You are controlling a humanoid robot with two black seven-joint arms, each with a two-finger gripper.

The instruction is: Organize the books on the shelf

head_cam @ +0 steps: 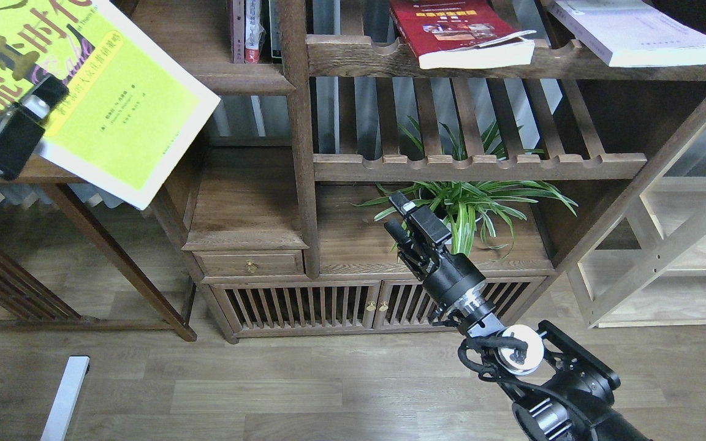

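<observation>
One book (pixel 83 92) was up at the far left, clamped by the left fingers (pixel 34 110). Two more books (pixel 463 33) (pixel 635 30) lay on the top slatted rack (pixel 353 58) to the right. Below it, a plant (pixel 469 208) stood behind the right arm's fingers (pixel 399 214).

You are seeing bare board on the solid shelf (pixel 175 37) to the left of the upright post (pixel 299 135); spines (pixel 252 30) are crowding its end against that post. Right of the post, the dark red book (pixel 460 33) and whitish book (pixel 632 33) are overhanging the slatted rack (pixel 451 61), and a plant (pixel 469 205) is filling the bay below it.
</observation>
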